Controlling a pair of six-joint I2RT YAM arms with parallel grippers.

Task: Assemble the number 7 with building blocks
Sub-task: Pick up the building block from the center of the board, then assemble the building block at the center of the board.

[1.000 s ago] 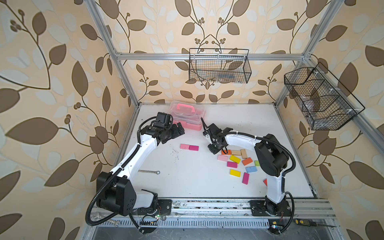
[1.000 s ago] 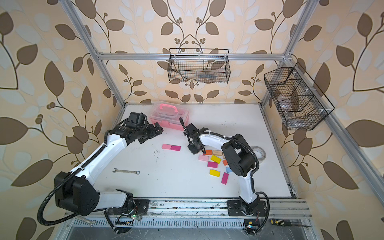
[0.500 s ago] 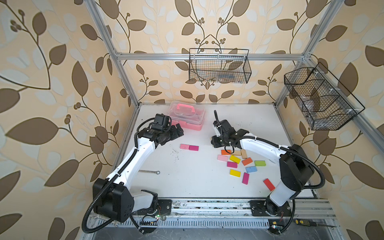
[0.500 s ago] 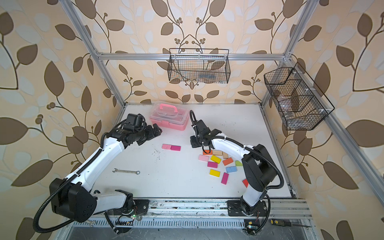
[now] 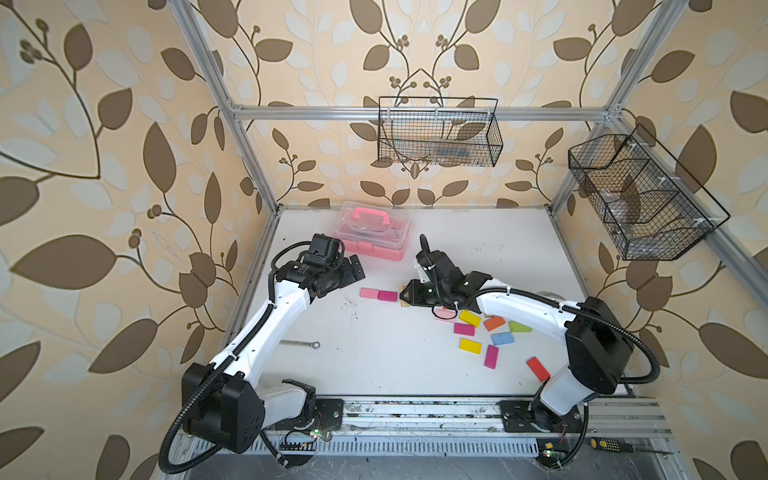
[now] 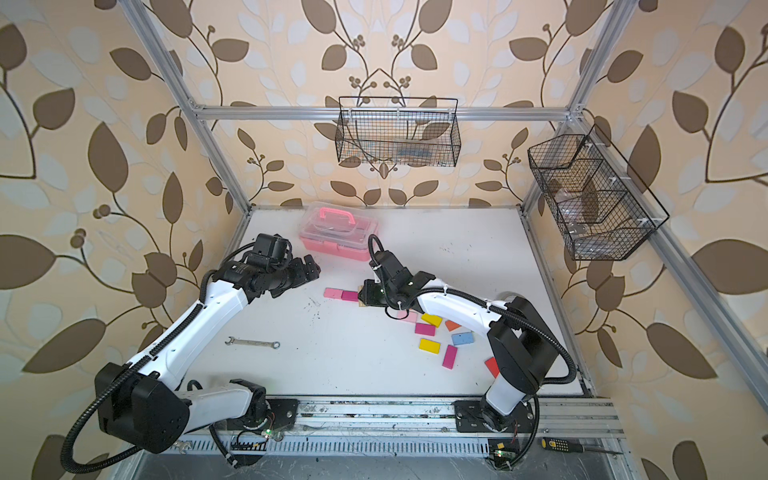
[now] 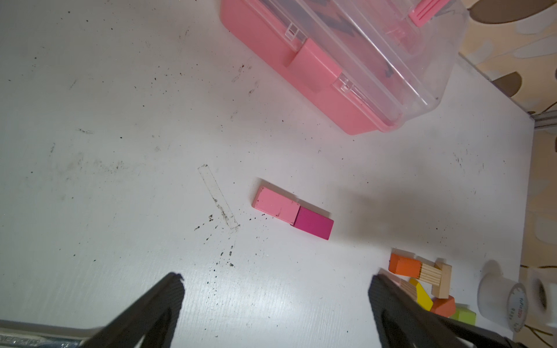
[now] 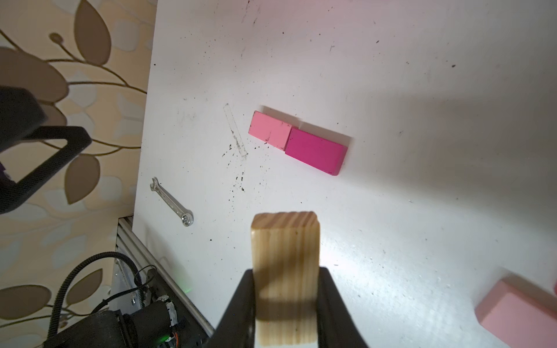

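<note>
Right hand [image 5: 407, 296] holds a wood block [image 5: 402, 302] just beside the magenta block [image 5: 387, 296]; left hand [image 5: 348, 275] hangs open.

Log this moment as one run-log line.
left gripper: open, empty | right gripper: shut on wood block, near magenta block | laid: pink block, magenta block end to end | stem: not yet started

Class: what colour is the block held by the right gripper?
The block is plain pale wood with visible grain; clearest in the right wrist view.
</note>
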